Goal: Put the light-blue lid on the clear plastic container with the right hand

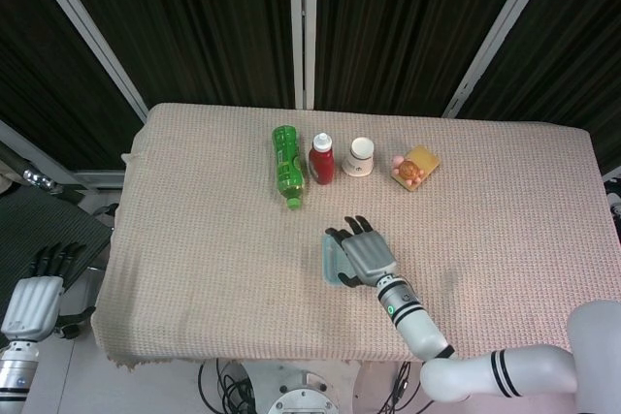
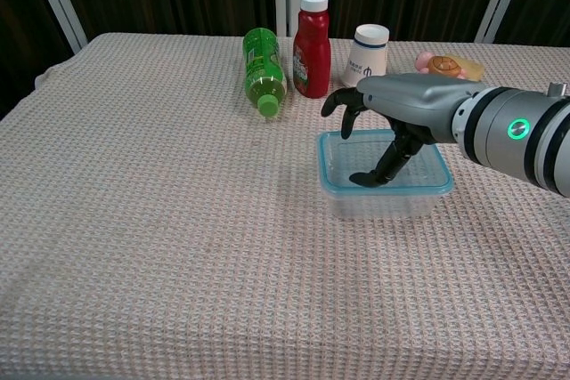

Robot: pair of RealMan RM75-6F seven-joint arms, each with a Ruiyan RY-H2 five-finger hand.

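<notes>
At the far left, at about eight o'clock in the head view, the left robot hand (image 1: 34, 300) hangs off the edge of the bench (image 1: 194, 239), its dark fingers fairly straight and holding nothing. The bench wears a beige waffle-weave cloth.

Further right, toward twelve o'clock along the far side, a green bottle (image 2: 262, 73) lies on its side with its cap pointing toward the near edge. Just beside it stands a red squeeze bottle (image 2: 311, 41) with a white cap, upright. Next comes a small white bottle (image 2: 367, 52), also upright, and beyond that, at about one o'clock, a small pinkish toy (image 2: 440, 64) sitting on a yellow-orange piece (the chest view shows most of it above the arm).

Near the middle of the bench, slightly toward five o'clock, the clear plastic container (image 2: 385, 193) stands with the light-blue lid (image 2: 331, 182) already lying on top of it; its blue rim runs around the upper edge. The right robot hand (image 2: 385, 126) is over the lid, palm down and fingers spread and curled downward, with some fingertips touching the lid's surface. It grips nothing. Its silver forearm reaches in from four o'clock, a green light glowing at the wrist.
</notes>
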